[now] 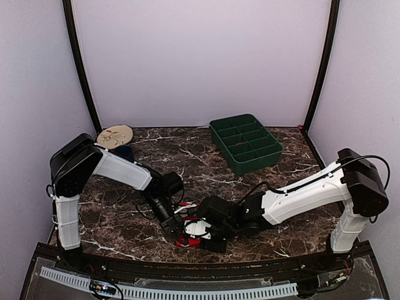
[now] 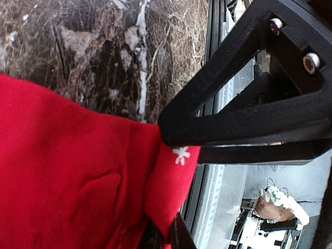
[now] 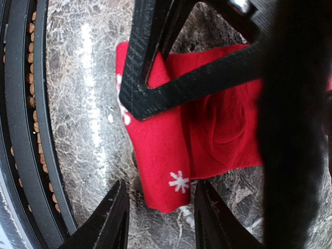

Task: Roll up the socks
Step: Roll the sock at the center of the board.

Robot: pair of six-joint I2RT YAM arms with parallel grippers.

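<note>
I see socks at bottom centre of overhead view, near table's front edge, between both wrists. In right wrist view: folded strip with white snowflakes, long axis running top to bottom of frame, flatter red part spreading right. My left gripper clamped on folded edge, its black finger lying across strip. My right gripper has jaws apart, straddling strip's lower end. Green compartment tray upper right, round wooden disc upper left, both well apart from socks.

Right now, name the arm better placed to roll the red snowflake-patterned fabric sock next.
Right, probably: the right tool stands open astride the folded end of the red snowflake-patterned fabric sock, while the left tool is shut on its edge.
</note>
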